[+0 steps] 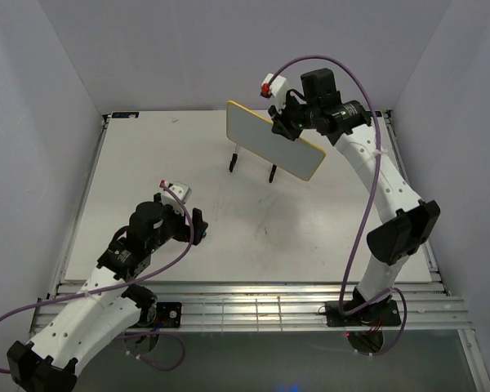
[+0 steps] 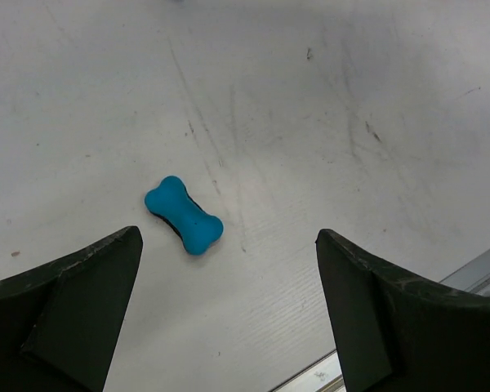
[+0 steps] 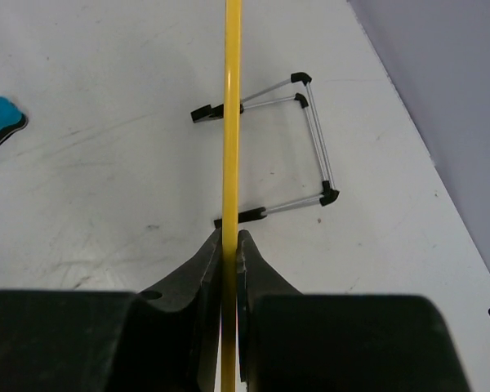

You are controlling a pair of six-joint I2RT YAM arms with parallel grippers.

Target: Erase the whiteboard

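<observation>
1. Over the far middle of the table (image 1: 294,237), the whiteboard (image 1: 273,139) is being held tilted in the air, its long side slanting down toward the right and its pale face turning toward the arms.
2. Its yellow frame is running all round the face, and two thin legs with black feet are showing on the table beneath it.
3. From the far side, the right gripper (image 1: 287,122) is pinching the board at its upper edge.
4. Seen from the right wrist, the board is showing edge-on as a thin yellow line (image 3: 231,122), and both fingers are pressing flat against it, one on each side.
5. Beyond those fingers, the wire stand (image 3: 298,143) is lying against the table with its black tips appearing to touch the surface.
6. Over the near left part of the table, the left gripper (image 1: 198,224) is hovering with its jaws spread wide and nothing between them.
7. Under it, a blue bone-shaped eraser (image 2: 184,215) is lying flat on the scuffed surface, just beyond the left finger and touching neither finger.
</observation>
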